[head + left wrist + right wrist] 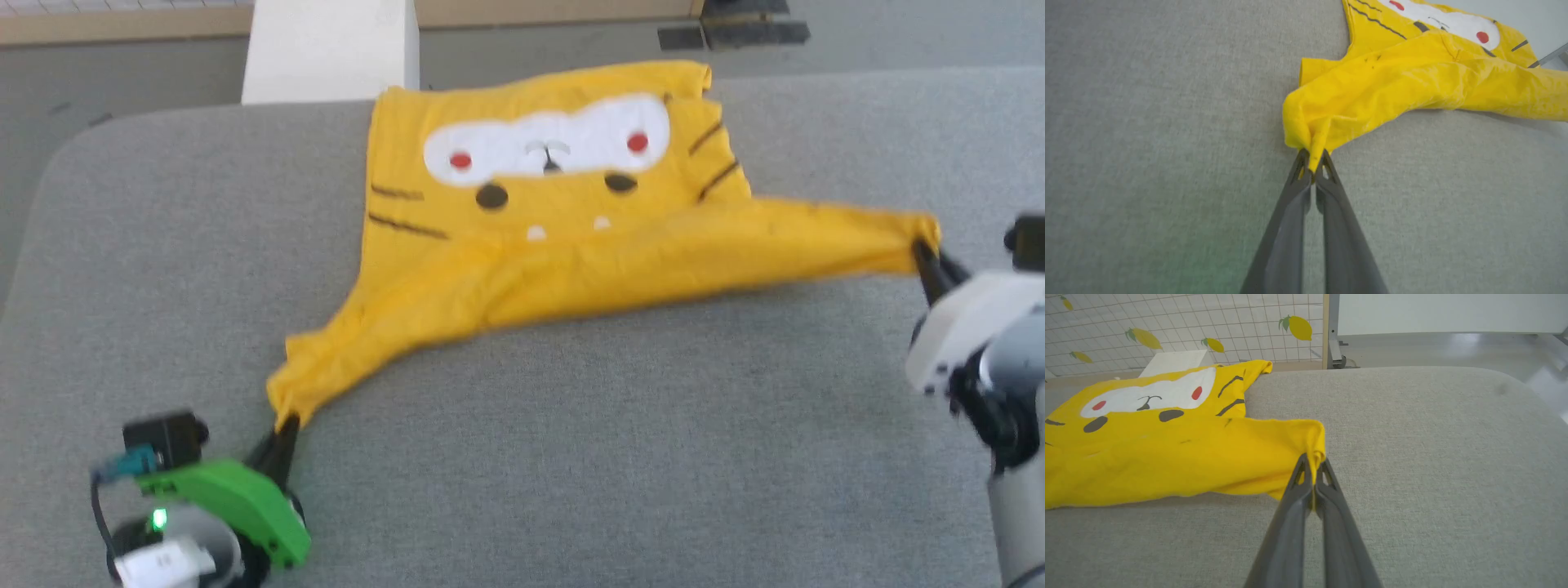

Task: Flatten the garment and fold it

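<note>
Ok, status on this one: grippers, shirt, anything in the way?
Left gripper shut on T-shirt corner, right gripper shut on the other end. Near edge stretched between them, bunched. Nothing on it.

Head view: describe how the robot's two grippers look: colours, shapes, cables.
The left gripper has two long dark tapering fingers on a bright green housing, with a black camera box, a teal-plugged black cable and a green light. The right gripper has matching fingers on a white housing and a grey forearm.
</note>
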{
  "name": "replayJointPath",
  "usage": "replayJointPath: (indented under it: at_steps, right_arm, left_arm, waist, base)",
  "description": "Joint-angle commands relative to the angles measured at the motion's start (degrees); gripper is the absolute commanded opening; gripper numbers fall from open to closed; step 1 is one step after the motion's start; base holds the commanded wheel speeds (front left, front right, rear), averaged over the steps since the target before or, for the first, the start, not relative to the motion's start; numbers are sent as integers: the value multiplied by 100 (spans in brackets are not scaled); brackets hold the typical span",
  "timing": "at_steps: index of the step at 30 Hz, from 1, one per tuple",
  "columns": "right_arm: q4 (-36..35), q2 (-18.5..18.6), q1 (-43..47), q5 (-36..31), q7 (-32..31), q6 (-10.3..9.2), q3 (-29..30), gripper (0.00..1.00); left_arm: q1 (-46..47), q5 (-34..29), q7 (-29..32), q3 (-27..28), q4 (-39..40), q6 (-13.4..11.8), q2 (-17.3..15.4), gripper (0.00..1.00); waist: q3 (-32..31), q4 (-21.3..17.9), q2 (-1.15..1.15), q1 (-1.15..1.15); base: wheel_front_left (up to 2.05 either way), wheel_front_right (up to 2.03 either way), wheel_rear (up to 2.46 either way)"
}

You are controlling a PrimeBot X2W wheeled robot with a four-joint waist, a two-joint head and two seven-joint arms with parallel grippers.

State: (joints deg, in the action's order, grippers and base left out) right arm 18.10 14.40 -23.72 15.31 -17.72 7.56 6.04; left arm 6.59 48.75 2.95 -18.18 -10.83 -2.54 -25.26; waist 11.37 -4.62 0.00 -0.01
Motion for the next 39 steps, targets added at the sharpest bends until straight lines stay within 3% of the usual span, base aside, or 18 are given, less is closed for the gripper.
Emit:
replayJointPath:
  at_steps: [1, 11, 17, 22, 27, 28, 29, 30, 39]
  right_arm:
    - [-160, -123, 264, 22, -89, -8, 92, 0]
    - [-1372, -1027, 2271, -415, -1598, -8, 1519, 0]
    - [-1500, -1147, 3003, -490, -2229, -8, 1992, 0]
    - [-1072, -1150, 3170, -163, -2097, -8, 1920, 0]
    - [-587, -1151, 3059, 59, -1731, -8, 1706, 0]
    - [-561, -1151, 3036, 56, -1672, -8, 1681, 17]
    - [-549, -1151, 3013, 82, -1637, -8, 1638, 48]
    - [-574, -1151, 2997, 97, -1607, -8, 1615, 100]
    - [-1731, -1151, 2488, 154, -755, -8, 1609, 100]
  left_arm:
    - [-250, 32, -3, 0, 91, -111, 7, 0]
    - [-1625, 262, 227, 20, 930, -706, -36, 0]
    - [-2108, 335, 347, 91, 1153, -953, -163, 0]
    - [-2282, 335, 422, 86, 1225, -1074, -221, 0]
    - [-2233, 389, 318, 86, 1173, -921, -168, 0]
    - [-2198, 379, 290, 78, 1160, -890, -158, 0]
    - [-2156, 374, 255, 72, 1143, -855, -141, 0]
    - [-2125, 367, 225, 69, 1129, -826, -131, 0]
    - [-1766, 246, 2, 13, 1005, -560, -109, 0]
  waist:
    - [-359, 73, 0, 1]
    - [-583, 158, 0, 1]
    - [-597, 177, 0, 1]
    - [-567, 164, 0, 1]
    - [-519, 193, 0, 1]
    - [-512, 203, 0, 1]
    - [-503, 216, 0, 1]
    - [-497, 227, 0, 1]
    - [-355, 444, 0, 1]
  base:
    - [0, 0, 0]
    - [0, 0, 0]
    - [0, 0, 0]
    - [0, 0, 0]
    - [0, 0, 0]
    - [0, 0, 0]
    - [0, 0, 0]
    - [0, 0, 0]
    - [0, 0, 0]
